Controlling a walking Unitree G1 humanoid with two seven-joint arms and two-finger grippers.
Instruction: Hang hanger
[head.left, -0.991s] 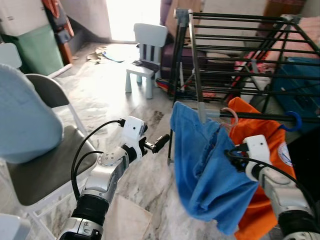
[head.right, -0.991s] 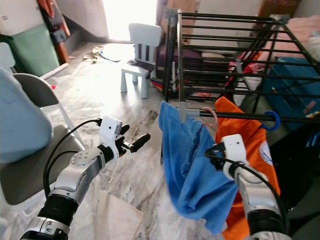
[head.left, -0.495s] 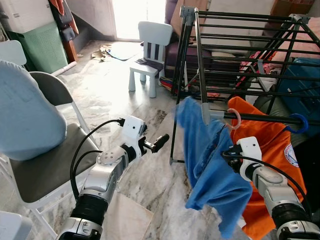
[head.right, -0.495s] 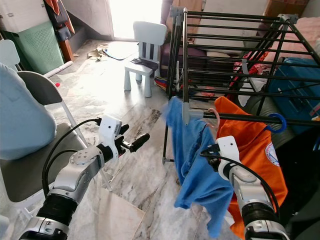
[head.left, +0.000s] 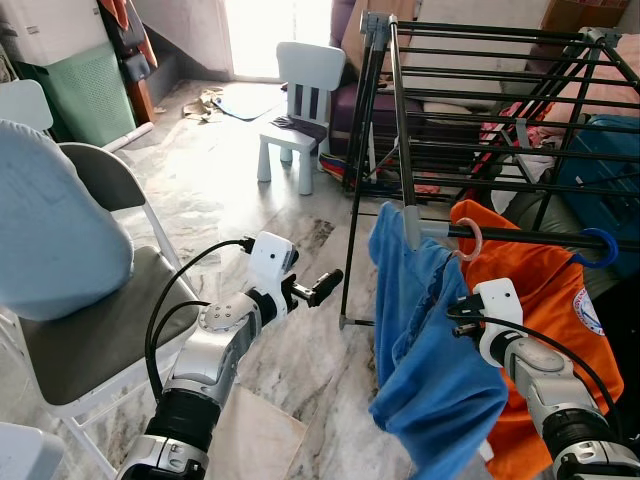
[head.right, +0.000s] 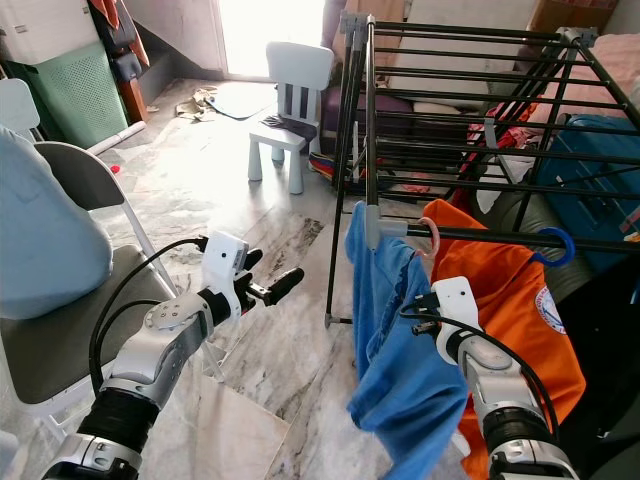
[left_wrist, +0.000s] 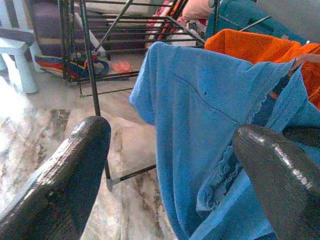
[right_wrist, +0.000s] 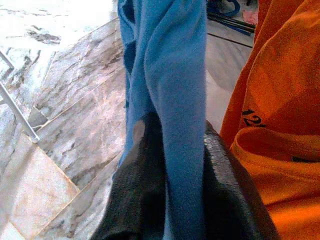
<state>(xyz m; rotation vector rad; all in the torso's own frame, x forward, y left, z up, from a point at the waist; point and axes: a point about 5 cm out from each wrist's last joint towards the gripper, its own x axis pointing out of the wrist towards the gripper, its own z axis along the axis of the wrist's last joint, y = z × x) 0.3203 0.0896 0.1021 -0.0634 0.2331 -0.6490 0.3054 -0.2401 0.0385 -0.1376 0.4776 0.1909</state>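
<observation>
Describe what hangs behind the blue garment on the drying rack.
Behind the blue garment an orange shirt hangs from the rack bar, next to a pink hanger hook. The blue cloth covers the hanger's body and the orange shirt's near side.

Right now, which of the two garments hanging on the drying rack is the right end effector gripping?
The blue garment, the one nearer the rack's corner post. The right end effector is shut on its fabric; the orange garment hangs untouched beside it.

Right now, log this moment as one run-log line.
stage: hanging | right end effector: shut on blue shirt | pink hanger: hooked on rack rail, beside orange shirt | left end effector: open, free
</observation>
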